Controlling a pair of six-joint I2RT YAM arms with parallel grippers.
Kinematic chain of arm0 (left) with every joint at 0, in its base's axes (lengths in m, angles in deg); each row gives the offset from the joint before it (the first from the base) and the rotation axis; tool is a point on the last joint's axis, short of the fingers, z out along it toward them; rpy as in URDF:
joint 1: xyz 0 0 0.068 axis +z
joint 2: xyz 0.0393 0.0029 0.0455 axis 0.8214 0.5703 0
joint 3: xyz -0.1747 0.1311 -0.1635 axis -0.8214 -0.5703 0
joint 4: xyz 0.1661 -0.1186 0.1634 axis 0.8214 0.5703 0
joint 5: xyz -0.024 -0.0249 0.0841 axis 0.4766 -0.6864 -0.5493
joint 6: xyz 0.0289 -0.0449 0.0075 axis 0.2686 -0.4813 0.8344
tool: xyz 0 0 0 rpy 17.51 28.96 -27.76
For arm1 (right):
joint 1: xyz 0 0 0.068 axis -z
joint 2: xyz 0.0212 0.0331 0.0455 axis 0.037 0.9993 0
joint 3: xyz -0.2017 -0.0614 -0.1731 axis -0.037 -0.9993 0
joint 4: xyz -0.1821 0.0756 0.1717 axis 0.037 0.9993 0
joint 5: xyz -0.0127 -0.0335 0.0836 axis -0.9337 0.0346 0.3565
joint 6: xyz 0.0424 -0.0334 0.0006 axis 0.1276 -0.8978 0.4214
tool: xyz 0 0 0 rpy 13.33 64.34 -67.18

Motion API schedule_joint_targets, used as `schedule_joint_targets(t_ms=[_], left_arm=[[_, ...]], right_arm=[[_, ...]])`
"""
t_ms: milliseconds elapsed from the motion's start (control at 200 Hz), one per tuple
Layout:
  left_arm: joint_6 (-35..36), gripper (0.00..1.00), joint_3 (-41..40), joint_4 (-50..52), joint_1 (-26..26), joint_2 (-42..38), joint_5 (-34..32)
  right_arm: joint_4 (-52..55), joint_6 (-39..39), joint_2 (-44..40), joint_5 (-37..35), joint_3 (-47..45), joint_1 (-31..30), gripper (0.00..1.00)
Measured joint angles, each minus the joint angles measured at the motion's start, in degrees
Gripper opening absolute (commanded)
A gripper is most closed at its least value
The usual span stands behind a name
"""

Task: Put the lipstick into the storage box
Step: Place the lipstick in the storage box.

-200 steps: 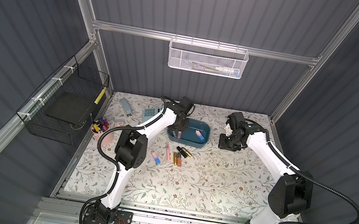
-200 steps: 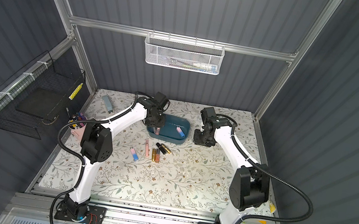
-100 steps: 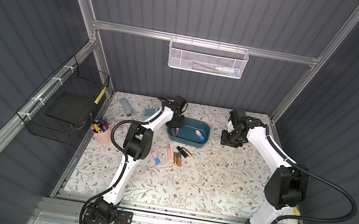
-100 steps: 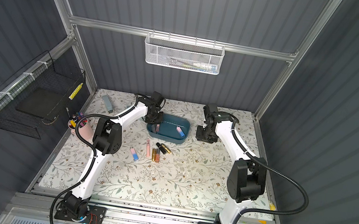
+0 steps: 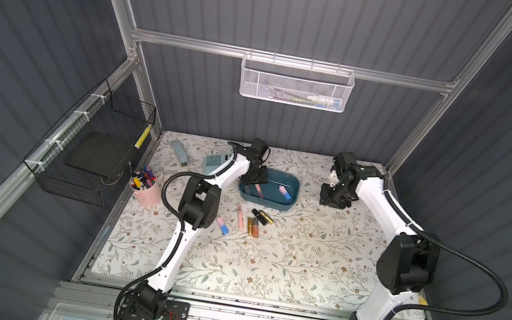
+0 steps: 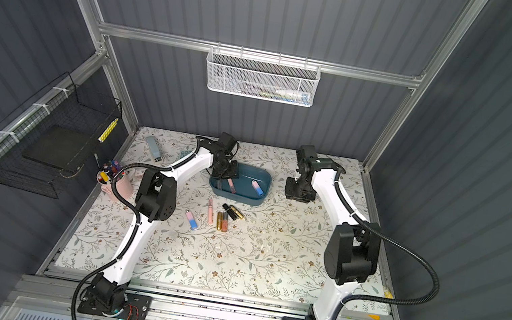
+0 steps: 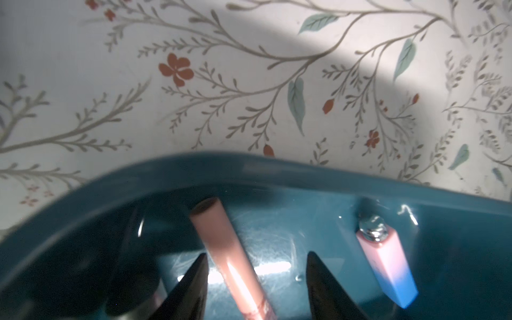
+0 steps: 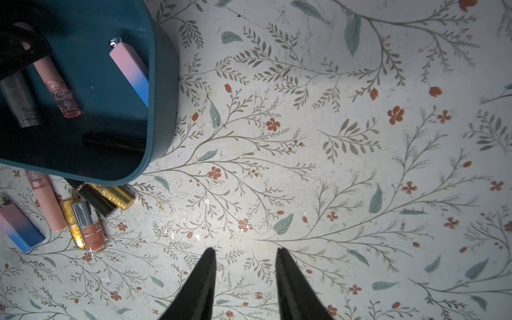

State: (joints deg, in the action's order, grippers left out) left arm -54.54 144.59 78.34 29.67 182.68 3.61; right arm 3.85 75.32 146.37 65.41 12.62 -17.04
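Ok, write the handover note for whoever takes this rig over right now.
Left tool: open over the storage box, pink tube lying in the box between its jaws.
Right tool: open, empty, above bare mat beside the box.
Done: pink tube, pink-and-blue lipstick and grey tube are in the box.
To do: box the cluster of lipsticks on the mat beside it.

In both top views the left arm (image 5: 174, 253) and right arm (image 5: 379, 307) have white tubular links joined by bulky black joint housings. Each stands on a black base plate (image 5: 179, 314) near the lower edge, with thin red wiring beside it, and trails a black corrugated cable (image 5: 478, 265). The wrist views show the left gripper (image 7: 257, 255) and right gripper (image 8: 246, 249) with glossy black jaws tapering to points.
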Motion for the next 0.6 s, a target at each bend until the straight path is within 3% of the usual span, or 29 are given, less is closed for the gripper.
schedule_joint_targets(t_ms=[215, 395, 535, 600], left_arm=[[-0.61, 0.59, -3.85, 2.75, 0.0, -9.75, -1.86], [-1.03, 0.64, -15.61, 3.08, 0.0, -24.74, -4.74], [-2.19, 0.8, -29.03, 2.84, -0.22, -31.8, -5.68], [-2.78, 0.83, -34.14, 2.56, -0.59, -32.17, -5.68]], right_arm=[[-1.11, -0.07, -0.02, 1.11, -2.67, 0.04, 0.39], [-2.36, 0.31, -0.04, 2.99, -4.81, 0.04, 0.4], [-4.28, 0.76, -1.22, 4.79, -7.13, 0.04, 0.54], [-5.11, 1.14, -2.73, 5.6, -8.31, 0.04, 0.59]])
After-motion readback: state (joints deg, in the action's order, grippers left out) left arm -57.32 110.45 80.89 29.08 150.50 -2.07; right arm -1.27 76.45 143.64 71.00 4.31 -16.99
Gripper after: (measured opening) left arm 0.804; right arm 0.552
